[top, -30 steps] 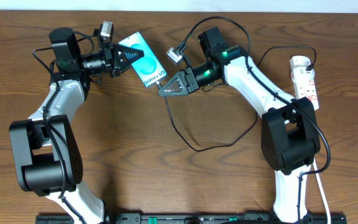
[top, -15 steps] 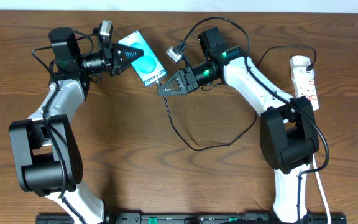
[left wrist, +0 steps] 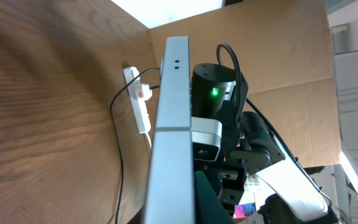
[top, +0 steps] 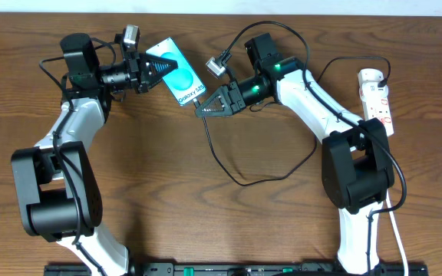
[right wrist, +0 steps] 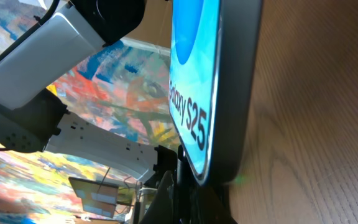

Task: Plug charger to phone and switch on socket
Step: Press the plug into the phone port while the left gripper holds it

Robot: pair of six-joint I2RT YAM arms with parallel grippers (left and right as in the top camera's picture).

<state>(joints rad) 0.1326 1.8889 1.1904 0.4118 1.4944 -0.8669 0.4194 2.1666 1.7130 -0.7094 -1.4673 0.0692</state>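
The phone point(top: 179, 75) is held slantwise above the back of the table with its "Galaxy S25" screen up. My left gripper point(top: 160, 70) is shut on its upper-left end. The left wrist view shows the phone point(left wrist: 173, 130) edge-on as a pale bar. My right gripper point(top: 201, 109) sits at the phone's lower-right end, shut on the charger's tip. The thin black charger point(top: 245, 181) cable loops across the table toward the socket point(top: 377, 96) at the far right. In the right wrist view the phone point(right wrist: 197, 87) fills the top, and the dark fingers point(right wrist: 182, 193) press against its bottom end.
The socket's thick white cord point(top: 397, 234) runs down the right side past the right arm's base. The charger cable loop lies in front of the right arm. In the left wrist view the socket point(left wrist: 138, 107) and the charger cable point(left wrist: 119, 162) show beyond the phone.
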